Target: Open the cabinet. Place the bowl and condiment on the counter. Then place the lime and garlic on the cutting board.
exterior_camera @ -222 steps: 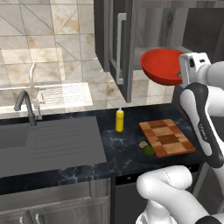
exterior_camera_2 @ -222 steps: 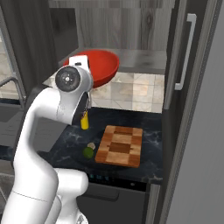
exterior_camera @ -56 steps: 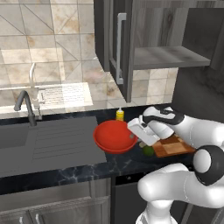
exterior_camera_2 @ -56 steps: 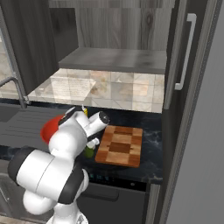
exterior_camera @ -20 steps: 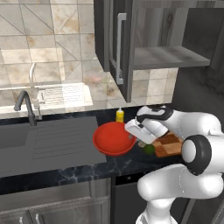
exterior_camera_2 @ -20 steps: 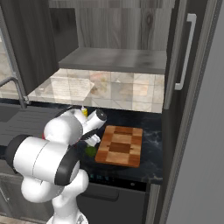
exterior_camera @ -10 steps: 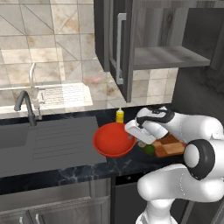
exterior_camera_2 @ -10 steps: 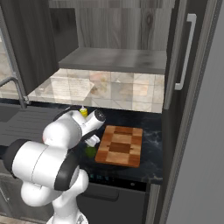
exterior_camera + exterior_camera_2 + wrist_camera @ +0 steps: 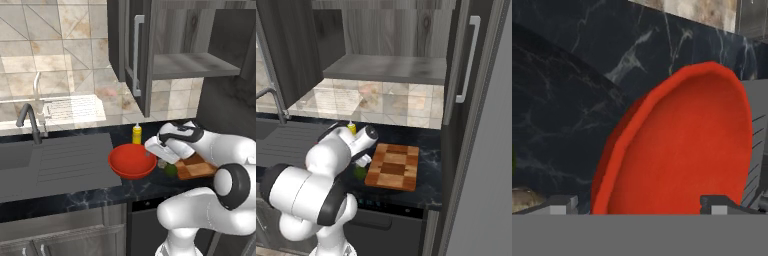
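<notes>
The red bowl (image 9: 132, 160) sits on the black counter (image 9: 95, 198), right beside the sink. My gripper (image 9: 151, 150) hovers at the bowl's right rim. In the hand view the bowl (image 9: 682, 150) lies between the two fingertips (image 9: 562, 202), which stand wide apart, open. The yellow condiment (image 9: 136, 134) stands upright just behind the bowl. The lime (image 9: 171, 169) lies on the counter off the left end of the cutting board (image 9: 199, 168), under my wrist. A pale lump, the garlic (image 9: 524, 197), shows at the hand view's lower left. The cabinet (image 9: 150, 50) stands open, its shelf (image 9: 192, 65) bare.
The grey sink and drainboard (image 9: 55, 160) with a tap (image 9: 30, 122) take up the left. The open cabinet door with its bar handle (image 9: 136, 55) hangs above the bowl. A tall dark door (image 9: 476, 125) stands at the right of the cutting board (image 9: 393, 166).
The fingers have spread apart and let go of the bowl's rim. The bowl rests on the counter where it was. The arm has barely moved.
</notes>
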